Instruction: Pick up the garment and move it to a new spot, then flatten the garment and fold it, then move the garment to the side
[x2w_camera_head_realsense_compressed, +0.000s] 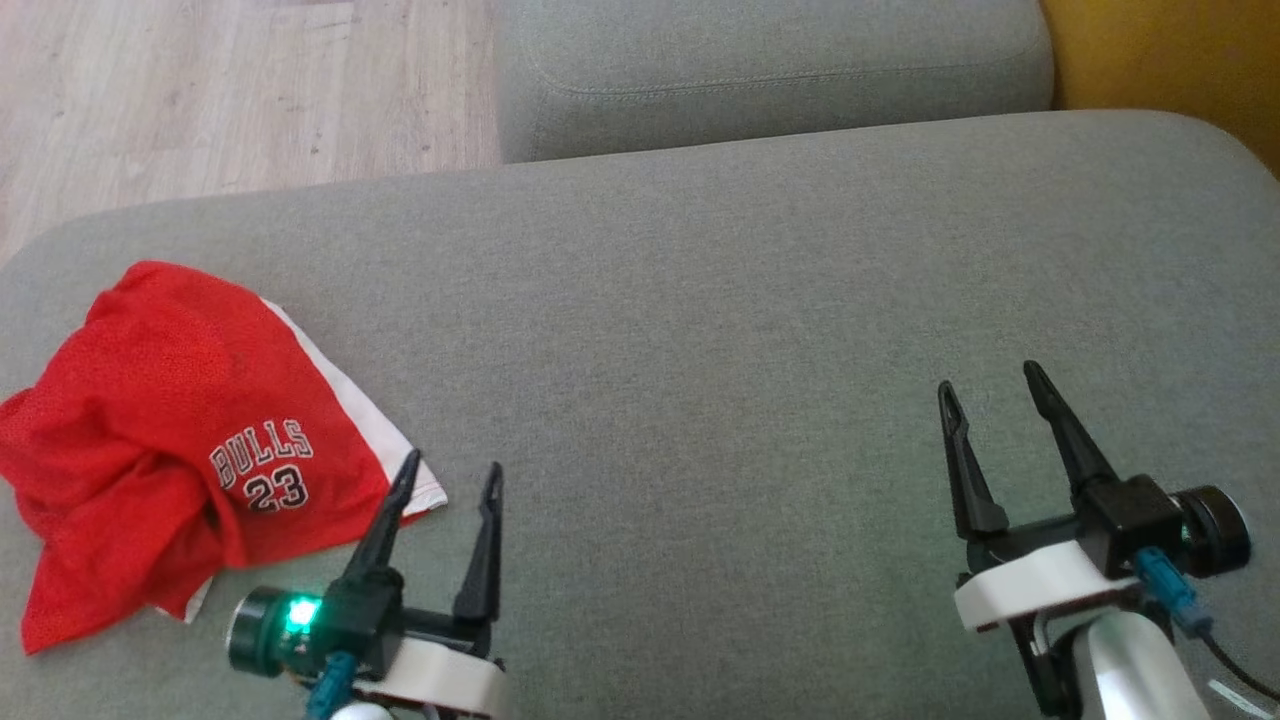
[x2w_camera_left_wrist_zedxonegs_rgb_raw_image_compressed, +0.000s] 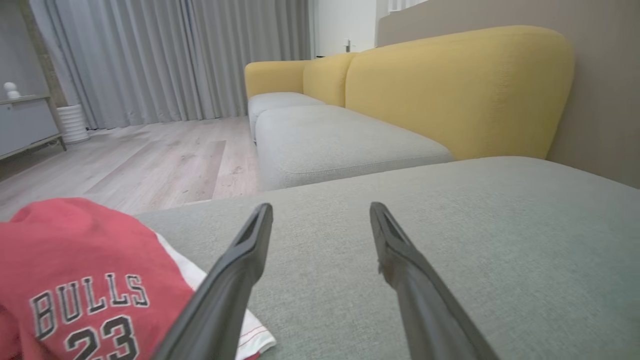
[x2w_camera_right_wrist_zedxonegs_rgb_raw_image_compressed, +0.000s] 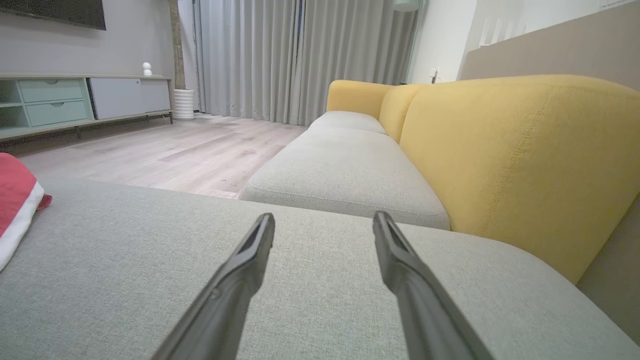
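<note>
- The red garment (x2w_camera_head_realsense_compressed: 170, 430) lies bunched up on the left side of the gray sofa cushion (x2w_camera_head_realsense_compressed: 700, 330).
- The left gripper (x2w_camera_head_realsense_compressed: 452, 468) is just beside its white edge, fingers wide apart, holding nothing.
- The right gripper (x2w_camera_head_realsense_compressed: 987, 375) is well away to the right, fingers apart too.

The garment's a red mesh basketball jersey-type piece (x2w_camera_head_realsense_compressed: 150, 400) with a white side stripe and "BULLS 23" lettered on it. It's lying crumpled and bunched up, not flat at all, print facing up. It sits way over on the left of the grey fabric cushion (x2w_camera_head_realsense_compressed: 700, 330), near that rounded corner.
</note>
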